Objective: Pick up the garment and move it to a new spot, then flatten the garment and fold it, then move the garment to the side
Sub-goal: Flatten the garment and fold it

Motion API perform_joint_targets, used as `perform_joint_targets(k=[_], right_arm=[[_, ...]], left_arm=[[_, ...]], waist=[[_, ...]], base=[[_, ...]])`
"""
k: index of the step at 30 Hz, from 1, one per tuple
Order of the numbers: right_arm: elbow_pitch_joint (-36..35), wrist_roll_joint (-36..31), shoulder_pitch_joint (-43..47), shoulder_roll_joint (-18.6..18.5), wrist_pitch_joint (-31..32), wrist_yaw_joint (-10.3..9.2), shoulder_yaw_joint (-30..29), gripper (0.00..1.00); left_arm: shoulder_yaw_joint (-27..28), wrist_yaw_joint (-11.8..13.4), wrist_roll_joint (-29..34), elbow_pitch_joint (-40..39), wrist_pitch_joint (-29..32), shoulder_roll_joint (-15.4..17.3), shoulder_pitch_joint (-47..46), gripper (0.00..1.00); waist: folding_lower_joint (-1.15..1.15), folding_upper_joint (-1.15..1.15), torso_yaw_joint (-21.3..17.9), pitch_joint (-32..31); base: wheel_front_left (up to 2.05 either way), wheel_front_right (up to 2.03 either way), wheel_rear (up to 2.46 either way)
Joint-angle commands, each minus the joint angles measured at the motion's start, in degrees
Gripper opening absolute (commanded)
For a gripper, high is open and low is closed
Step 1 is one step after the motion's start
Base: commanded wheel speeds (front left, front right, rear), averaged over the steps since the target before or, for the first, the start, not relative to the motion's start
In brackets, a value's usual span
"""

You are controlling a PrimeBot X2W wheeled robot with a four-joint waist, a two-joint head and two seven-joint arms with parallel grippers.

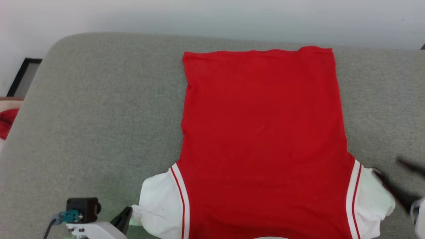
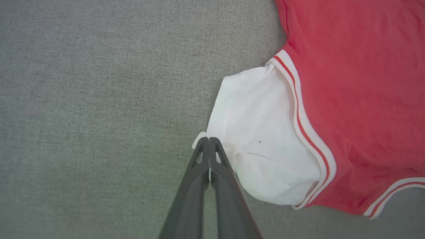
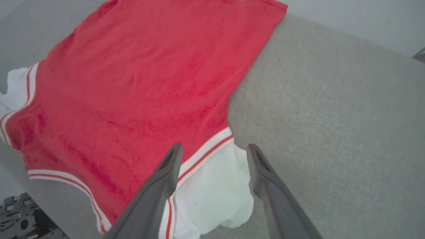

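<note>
The garment (image 1: pixel 262 132) lies spread flat on the grey cushioned surface, red in the middle with white panels at its two near corners. My left gripper (image 1: pixel 124 217) is at the near left corner. In the left wrist view the left gripper (image 2: pixel 209 141) is shut on the edge of the left white panel (image 2: pixel 262 132) of the garment (image 2: pixel 358 83). My right gripper (image 1: pixel 386 166), blurred, stands open at the right white panel. In the right wrist view the right gripper (image 3: pixel 214 147) hangs well above the garment (image 3: pixel 149 73), holding nothing, its fingers straddling the white panel (image 3: pixel 212 196).
The grey cushioned surface (image 1: pixel 99 99) runs wide to the left and right of the garment. A pale wall rises behind it. Past its left edge lie a dark-framed panel (image 1: pixel 23 76) and a red cloth (image 1: pixel 6 121).
</note>
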Motion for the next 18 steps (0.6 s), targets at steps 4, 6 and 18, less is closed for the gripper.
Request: perform_joint_targets(k=[4, 6, 18], right_arm=[[1.0, -4.2, -10.4, 3.6, -0.2, -0.02, -1.5, 1.0], [4.1, -5.1, -15.6, 4.7, -0.1, -0.02, -1.0, 1.0], [34.6, -7.5, -44.1, 4.7, 4.0, -0.02, 4.9, 1.0]], left_arm=[[-0.7, -0.9, 1.2, 0.3, -0.5, -1.3, -2.6, 0.0], [-1.2, -1.3, 1.5, 0.5, -0.4, -2.0, -3.7, 0.0], [-5.8, -6.7, 3.7, 4.7, -0.4, -7.5, -12.5, 0.0]], waist=[[0.0, 0.0, 1.5, 2.1], [0.0, 0.0, 2.3, 2.9], [0.0, 0.0, 11.0, 9.2]], base=[[0.0, 0.0, 0.0], [0.0, 0.0, 0.0], [0.0, 0.0, 0.0]])
